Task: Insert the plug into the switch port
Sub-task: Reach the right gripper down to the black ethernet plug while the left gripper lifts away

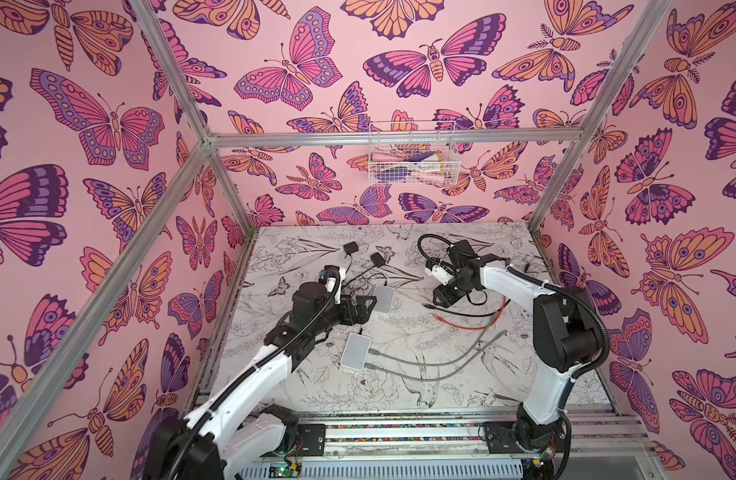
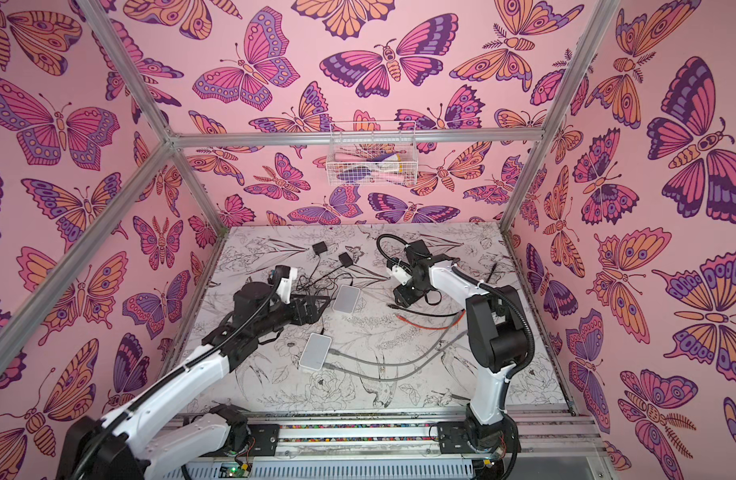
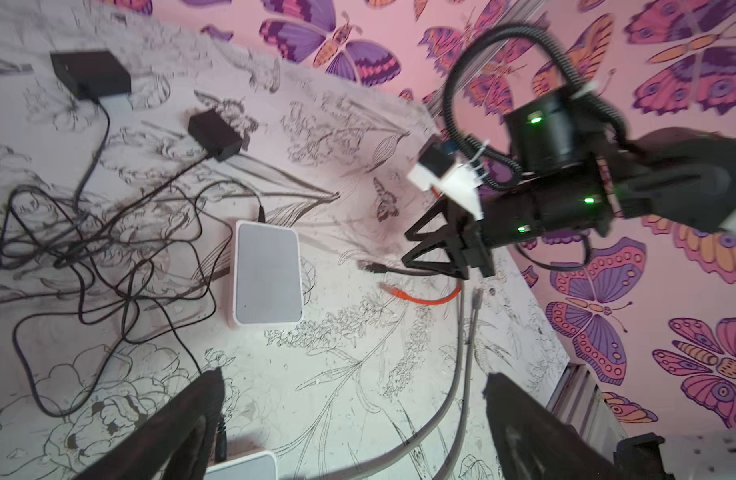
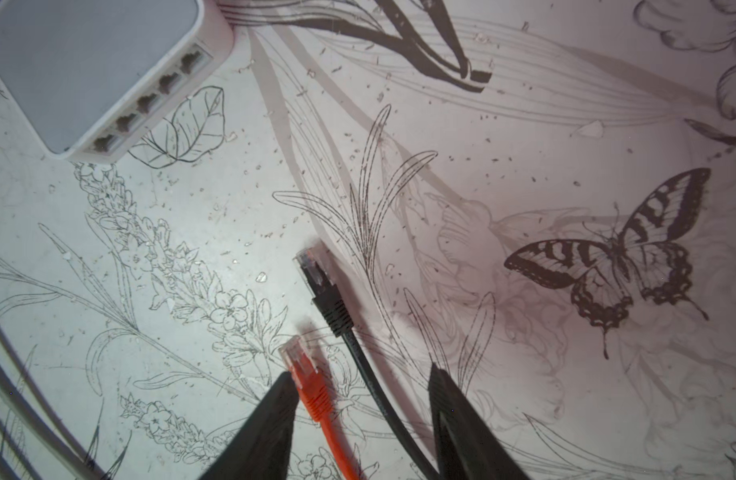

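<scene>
Black plug (image 4: 318, 278): ribbed boot, clear tip, lying loose; right tool (image 4: 362, 372) half-open, empty; left tool (image 3: 354, 388) wide open, empty.

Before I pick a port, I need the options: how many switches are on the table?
2. The far switch lies mid-table; the near switch lies toward the front, two grey cables at its edge. None seems hidden.

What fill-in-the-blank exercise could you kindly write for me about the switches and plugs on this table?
The far switch shows ___ empty ports.
Beside the black plug lies a plug coloured ___.
Into the near switch run ___ grey cables.
The right pincer stands ___ over the plugs.
Missing: five; orange; two; open.
</scene>
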Robot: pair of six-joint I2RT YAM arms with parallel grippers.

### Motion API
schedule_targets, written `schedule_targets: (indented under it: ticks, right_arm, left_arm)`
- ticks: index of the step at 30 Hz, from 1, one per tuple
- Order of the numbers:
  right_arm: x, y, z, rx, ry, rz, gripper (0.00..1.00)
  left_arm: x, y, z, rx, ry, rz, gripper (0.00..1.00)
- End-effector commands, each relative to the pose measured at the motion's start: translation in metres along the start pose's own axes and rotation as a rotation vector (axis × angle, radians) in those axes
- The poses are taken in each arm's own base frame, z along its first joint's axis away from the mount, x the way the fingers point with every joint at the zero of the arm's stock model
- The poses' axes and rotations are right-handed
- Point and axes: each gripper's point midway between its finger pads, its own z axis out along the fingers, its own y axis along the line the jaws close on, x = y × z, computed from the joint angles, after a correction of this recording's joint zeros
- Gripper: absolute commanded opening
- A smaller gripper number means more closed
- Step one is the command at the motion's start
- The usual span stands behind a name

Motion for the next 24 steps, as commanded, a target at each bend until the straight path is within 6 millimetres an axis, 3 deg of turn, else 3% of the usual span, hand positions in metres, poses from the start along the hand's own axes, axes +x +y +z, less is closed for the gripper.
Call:
schedule_targets:
  ticks: [1,9,12,24]
  right_arm:
    - [0.01,0.016,-0.002,-0.079,0.062,-0.018,0.52]
    - [0.014,0.003,-0.005,0.04,0.016,-0.016,0.44]
    - [0.018,0.002,-0.004,0.046,0.038,-0.013,0.44]
    - [0.033,-0.006,0.017,0.067,0.117,-0.017,0.42]
  left_arm:
    - [0.001,0.007,-0.004,0.011,-0.057,-0.038,1.0]
    - [0.008,0.0,0.008,0.144,-0.01,-0.172,0.98]
    - [0.007,0.005,0.009,0.115,-0.008,-0.17,0.92]
    - [0.015,0.023,-0.012,-0.028,-0.017,-0.112,0.91]
